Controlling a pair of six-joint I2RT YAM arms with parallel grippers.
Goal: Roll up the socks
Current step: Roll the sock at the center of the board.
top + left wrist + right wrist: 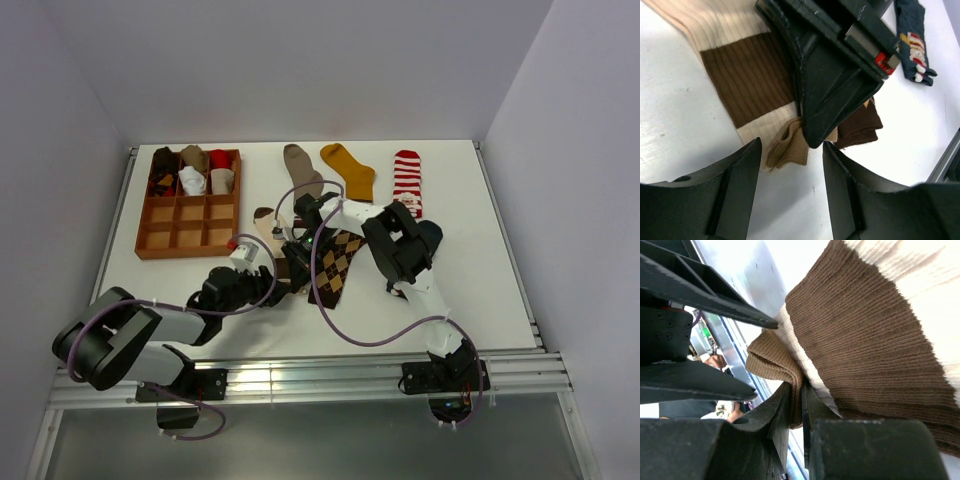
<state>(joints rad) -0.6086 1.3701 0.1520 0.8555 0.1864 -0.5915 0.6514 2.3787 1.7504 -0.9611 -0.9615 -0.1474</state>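
The cream-and-brown sock [267, 224] lies flat mid-table, its brown band [747, 82] and tan end [788, 148] close in the left wrist view. My right gripper [801, 396] is shut on that tan end, which folds up between its fingers [832, 102]. My left gripper [791, 150] is open just in front of the pinched end, the tan tip between its fingers [715, 297]. The brown argyle sock [336, 262] lies just to the right of both grippers. Taupe [300, 168], mustard [350, 170] and red-white striped [407, 180] socks lie at the back. The navy sock [912, 42] is partly behind my right arm.
A wooden grid tray [152, 240] stands at the back left with rolled socks in its top compartments. The two grippers [287, 258] nearly meet at the table's middle. My right arm's elbow [400, 245] rises over the right side. A metal rail [300, 375] runs along the near edge.
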